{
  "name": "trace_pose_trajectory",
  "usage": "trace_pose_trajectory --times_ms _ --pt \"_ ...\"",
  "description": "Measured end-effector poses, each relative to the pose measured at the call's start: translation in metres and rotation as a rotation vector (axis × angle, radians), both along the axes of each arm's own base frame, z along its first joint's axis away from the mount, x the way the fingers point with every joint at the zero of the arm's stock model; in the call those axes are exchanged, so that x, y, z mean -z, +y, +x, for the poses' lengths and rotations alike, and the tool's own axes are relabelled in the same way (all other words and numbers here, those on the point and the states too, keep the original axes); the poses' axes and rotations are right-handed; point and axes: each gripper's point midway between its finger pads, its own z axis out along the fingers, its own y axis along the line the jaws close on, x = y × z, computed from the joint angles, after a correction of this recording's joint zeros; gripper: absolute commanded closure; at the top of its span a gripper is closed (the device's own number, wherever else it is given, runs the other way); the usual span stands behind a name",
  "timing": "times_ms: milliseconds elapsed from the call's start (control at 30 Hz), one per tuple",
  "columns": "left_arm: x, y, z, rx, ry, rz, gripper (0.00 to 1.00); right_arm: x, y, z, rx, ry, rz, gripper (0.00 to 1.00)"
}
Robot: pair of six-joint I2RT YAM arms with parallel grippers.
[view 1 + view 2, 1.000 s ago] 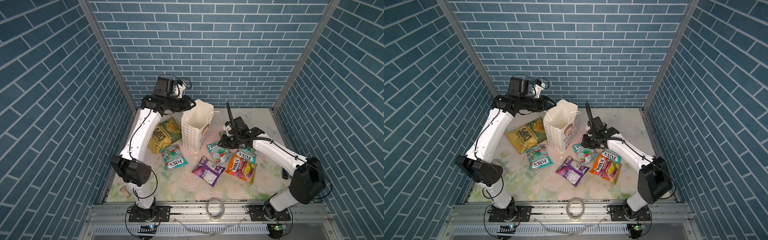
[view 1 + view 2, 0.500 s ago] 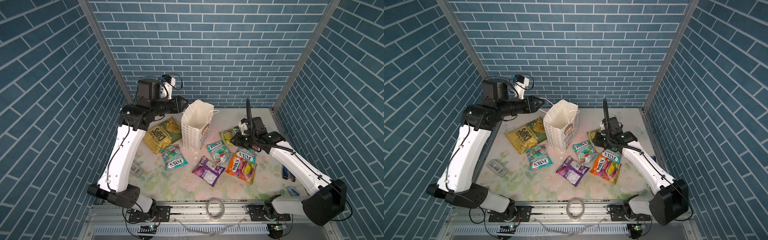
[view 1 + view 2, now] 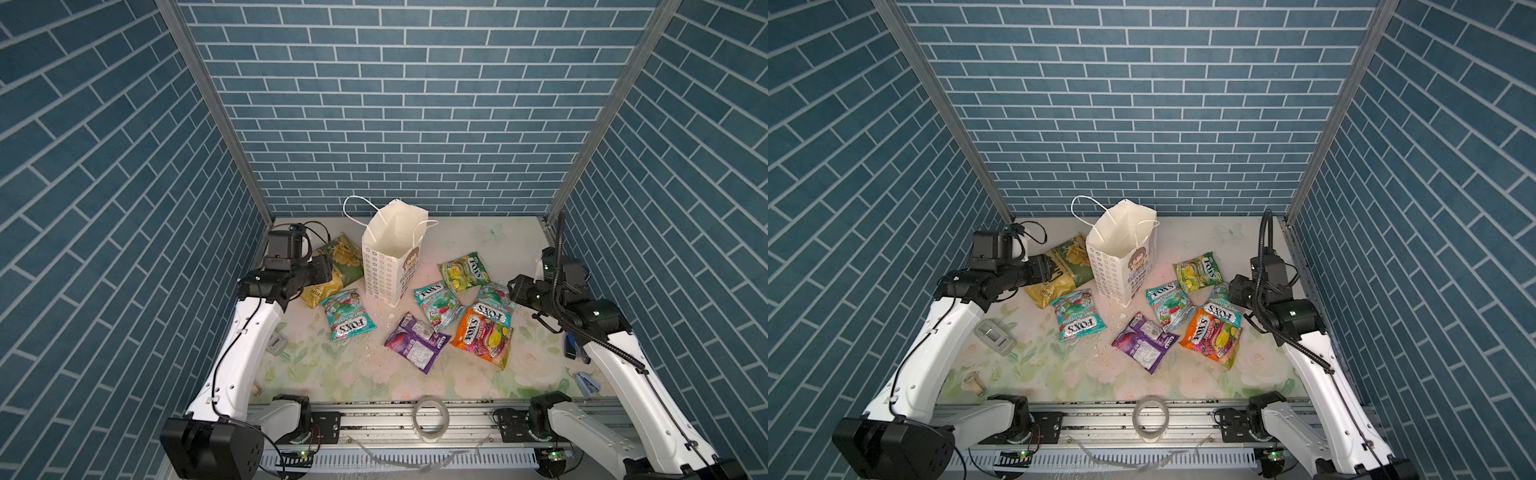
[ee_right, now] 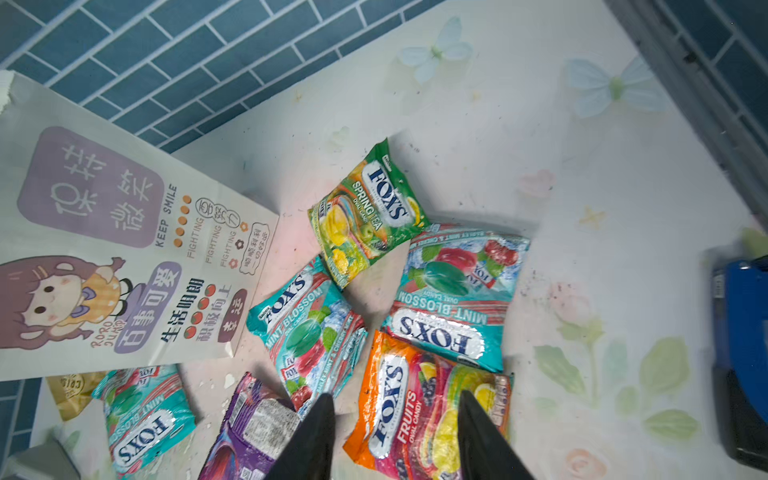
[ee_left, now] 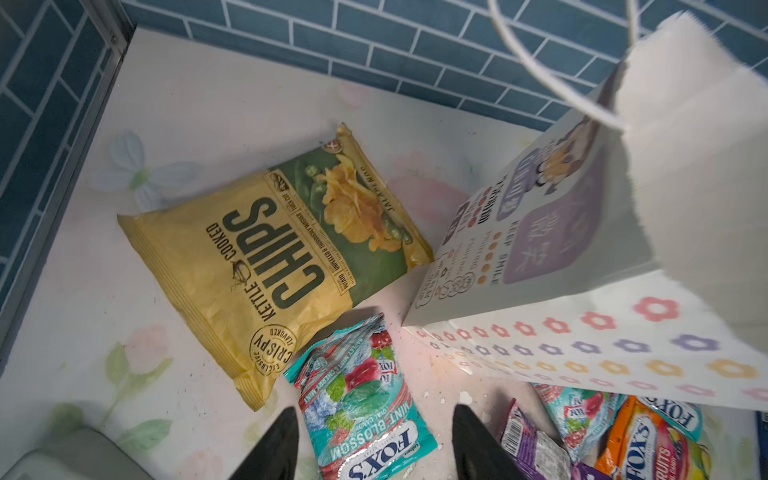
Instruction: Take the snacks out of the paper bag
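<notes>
Both top views — paper bag (image 3: 390, 257) upright, looks empty; seven snacks (image 3: 432, 305) lie flat on the table (image 3: 478, 249) around it.
Your left gripper (image 5: 376, 409) and right gripper (image 4: 395, 395) hang spread, gripping nothing — still moving out to either side, likely to leave them undisturbed.

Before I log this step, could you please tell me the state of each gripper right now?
Left gripper: open, holding nothing.
Right gripper: open, holding nothing.
</notes>
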Motion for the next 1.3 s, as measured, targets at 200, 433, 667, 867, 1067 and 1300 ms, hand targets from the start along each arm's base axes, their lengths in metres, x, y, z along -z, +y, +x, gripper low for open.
trace_pose_trajectory --times_ms 200,433,667,867,1067,1300 --pt "0.026 0.022 0.015 -0.059 -0.076 0.096 0.33 0.003 -0.014 -0.003 0.035 0.014 -0.03 0.51" --pt "0.086 0.045 0.041 -0.078 -0.084 0.213 0.0 0.029 -0.02 -0.006 0.049 0.084 -0.054 0.51" --pt "0.137 0.059 0.05 -0.083 -0.107 0.29 0.01 0.03 -0.026 -0.005 0.061 0.088 -0.068 0.51" --pt "0.159 0.068 0.048 -0.108 -0.203 0.336 0.0 0.038 -0.034 0.001 0.081 0.116 -0.08 0.49" --pt "0.179 0.071 0.043 -0.13 -0.288 0.355 0.0 0.056 -0.051 0.02 0.131 0.133 -0.094 0.45" --pt "0.162 0.067 0.054 -0.115 -0.368 0.368 0.0 0.095 -0.093 0.051 0.235 0.129 -0.093 0.42"
